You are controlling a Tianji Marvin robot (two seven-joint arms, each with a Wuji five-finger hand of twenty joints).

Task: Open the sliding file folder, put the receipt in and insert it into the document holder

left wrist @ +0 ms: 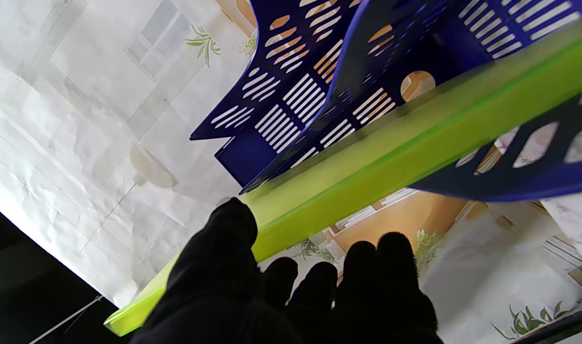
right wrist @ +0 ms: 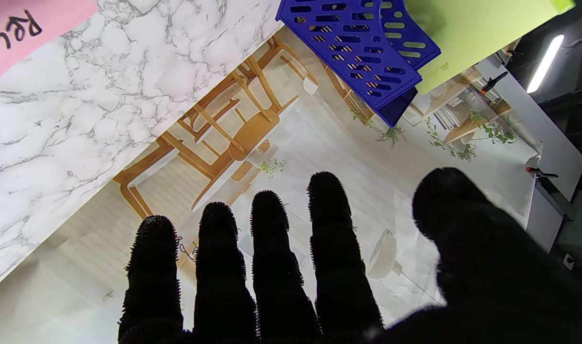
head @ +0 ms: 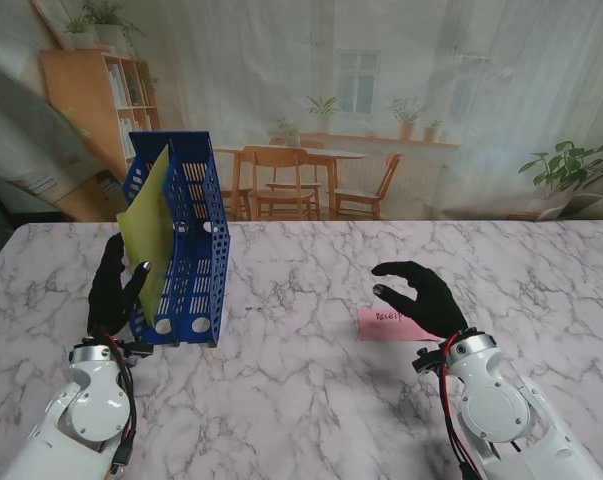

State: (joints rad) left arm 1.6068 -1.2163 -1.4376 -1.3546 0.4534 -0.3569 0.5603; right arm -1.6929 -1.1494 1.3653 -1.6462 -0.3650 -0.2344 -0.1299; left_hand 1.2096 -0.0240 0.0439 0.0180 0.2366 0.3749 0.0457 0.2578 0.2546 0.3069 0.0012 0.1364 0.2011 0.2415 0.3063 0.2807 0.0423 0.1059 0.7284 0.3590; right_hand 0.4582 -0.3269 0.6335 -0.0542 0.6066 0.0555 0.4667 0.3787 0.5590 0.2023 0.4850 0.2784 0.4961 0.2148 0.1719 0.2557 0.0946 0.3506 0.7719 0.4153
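The blue perforated document holder [head: 186, 255] stands on the left of the marble table [head: 311, 400]. A yellow-green file folder [head: 149, 235] leans inside it, sticking out on the left side. My left hand [head: 114, 288] is upright beside the folder. Its thumb touches the folder's edge [left wrist: 367, 157], while the straight fingers [left wrist: 396, 258] stand apart from it. The pink receipt [head: 389, 325] lies flat on the table to the right of centre, also seen in the right wrist view [right wrist: 28, 33]. My right hand [head: 421, 296] hovers over its right end, open with fingers spread.
A printed backdrop of a room hangs behind the table's far edge. Bare marble lies between the holder and the receipt, and nearer to me between both arms.
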